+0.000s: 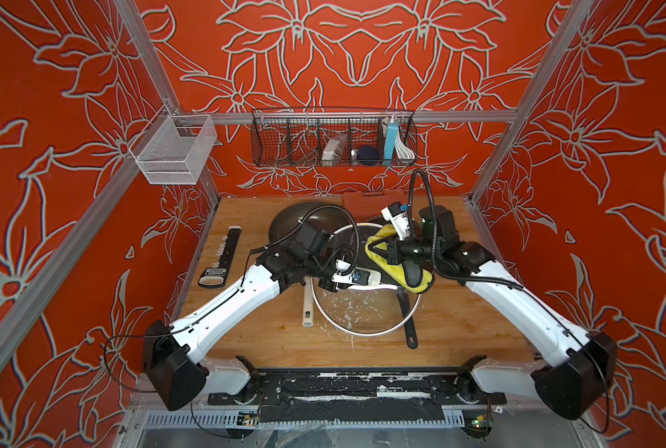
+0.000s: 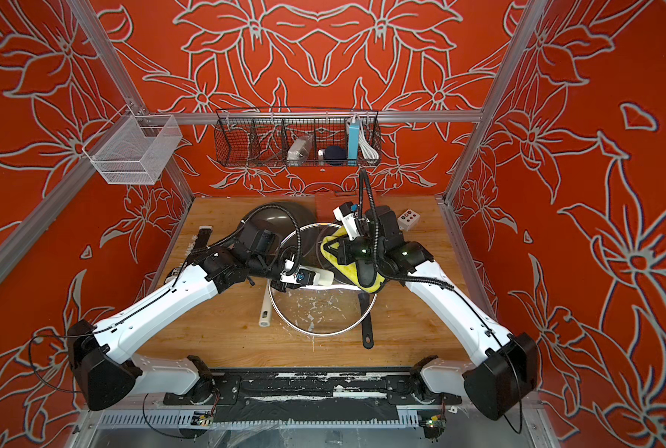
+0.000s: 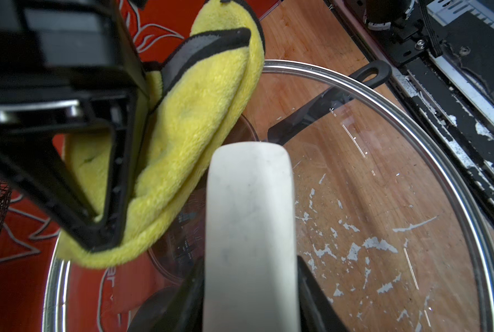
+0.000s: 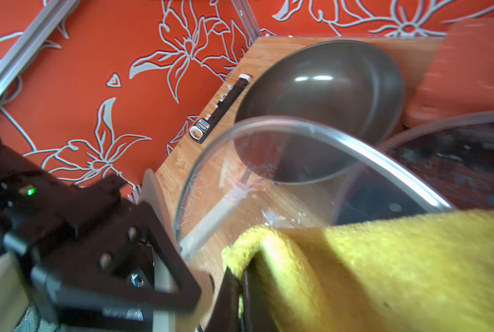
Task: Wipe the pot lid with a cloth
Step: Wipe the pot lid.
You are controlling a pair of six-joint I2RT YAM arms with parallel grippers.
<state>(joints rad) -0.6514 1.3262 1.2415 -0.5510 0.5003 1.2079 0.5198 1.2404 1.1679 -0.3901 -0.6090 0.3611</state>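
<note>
The left pincer (image 3: pixel 250 263) is clamping the lid's white handle (image 3: pixel 248 201), its jaws standing part-way apart around it. It is holding the glass lid (image 1: pixel 366 310) tilted over the bench (image 1: pixel 246 329); whether the lid's near rim is resting on the wood I cannot tell. The right pincer (image 4: pixel 241 283) is closed hard on the folded cloth (image 3: pixel 194 123) and appears to be pressing it against the lid's far part, just beside the handle. White flecks (image 3: pixel 355 250) on the bench are showing through the lid's near half, apart from the cloth. A dark pan (image 1: pixel 304 221) is sitting behind the lid, and a black utensil handle (image 1: pixel 409 329) is lying under it.

The wiping step looks to be in hand, with the near half uncleaned. Next, I judge, the cloth needs dragging across the glass towards the near half under steady pressure, with the left pincer bracing the lid against the push.
</note>
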